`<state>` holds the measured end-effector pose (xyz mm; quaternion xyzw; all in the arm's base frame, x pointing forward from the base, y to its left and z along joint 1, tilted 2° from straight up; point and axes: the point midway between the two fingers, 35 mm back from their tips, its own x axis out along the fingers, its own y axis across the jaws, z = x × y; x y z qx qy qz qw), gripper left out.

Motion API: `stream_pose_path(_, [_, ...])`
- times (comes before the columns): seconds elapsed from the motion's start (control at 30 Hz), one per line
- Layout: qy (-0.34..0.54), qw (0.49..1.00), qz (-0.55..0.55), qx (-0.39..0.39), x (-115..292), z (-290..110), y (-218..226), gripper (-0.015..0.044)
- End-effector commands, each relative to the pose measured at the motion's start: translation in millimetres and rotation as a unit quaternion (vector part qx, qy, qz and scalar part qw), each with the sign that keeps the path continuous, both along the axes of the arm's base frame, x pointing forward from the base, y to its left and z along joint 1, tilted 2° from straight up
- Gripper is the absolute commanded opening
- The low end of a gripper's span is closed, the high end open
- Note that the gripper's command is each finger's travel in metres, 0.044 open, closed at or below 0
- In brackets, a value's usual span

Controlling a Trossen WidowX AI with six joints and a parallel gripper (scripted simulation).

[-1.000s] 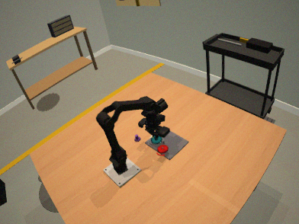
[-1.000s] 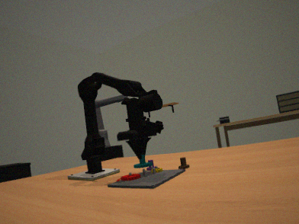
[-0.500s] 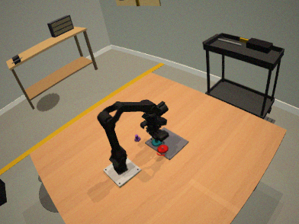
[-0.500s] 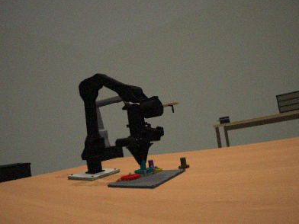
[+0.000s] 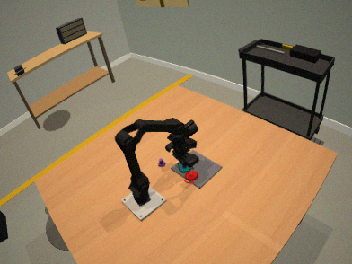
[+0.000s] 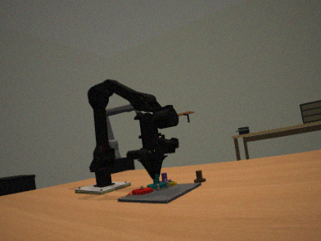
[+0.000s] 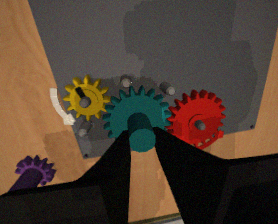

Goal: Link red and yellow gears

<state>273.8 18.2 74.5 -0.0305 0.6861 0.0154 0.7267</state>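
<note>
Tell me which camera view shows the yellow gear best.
The wrist view. It shows the yellow gear from above, nearly whole, with its teeth and black stripe plain. The exterior view shows only a small yellow sliver behind the teal gear. In the top view I cannot make it out.

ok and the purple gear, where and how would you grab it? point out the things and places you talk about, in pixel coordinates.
By the upright handle on the purple gear (image 5: 162, 162) (image 6: 164, 176) (image 7: 34, 172), jaws coming straight down from above. The handle is slim and stands above the teeth, so closing there should keep the teeth free.
</note>
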Motion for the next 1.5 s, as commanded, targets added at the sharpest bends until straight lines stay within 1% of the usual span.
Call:
stream_pose_path(0.0, [0.0,0.999,0.032,-0.002,0,-1,0,0.0])
stream_pose_path(0.33, [0.002,0.994,0.106,-0.006,-1,-4,-1,0.0])
stream_pose_path(0.5, [0.001,0.997,0.081,-0.005,0,-3,-1,0.0131])
stream_pose_path(0.53, [0.001,0.997,0.072,-0.004,0,-2,-1,0.014])
stream_pose_path(0.6, [0.001,0.999,0.049,-0.003,0,0,0,0.014])
stream_pose_path(0.7, [0.001,0.999,0.047,-0.003,0,6,0,0.014])
stream_pose_path(0.9, [0.0,0.999,0.033,-0.002,-2,40,1,0.014])
stream_pose_path(1.0, [0.0,1.0,0.031,-0.002,-2,45,1,0.014])
stream_pose_path(1.03, [0.0,0.999,0.036,-0.002,-1,41,1,0.0166])
stream_pose_path(1.07, [0.0,0.999,0.036,-0.002,-2,47,1,0.0193])
stream_pose_path(1.2, [0.0,0.999,0.036,-0.002,-9,87,1,0.0298])
stream_pose_path(1.37, [0.0,0.999,0.036,-0.002,-9,89,1,0.0429])
stream_pose_path(1.4, [0.0,0.999,0.036,-0.002,-9,89,1,0.044])
stream_pose_path(1.47, [0.0,0.999,0.036,-0.002,-9,89,1,0.044])
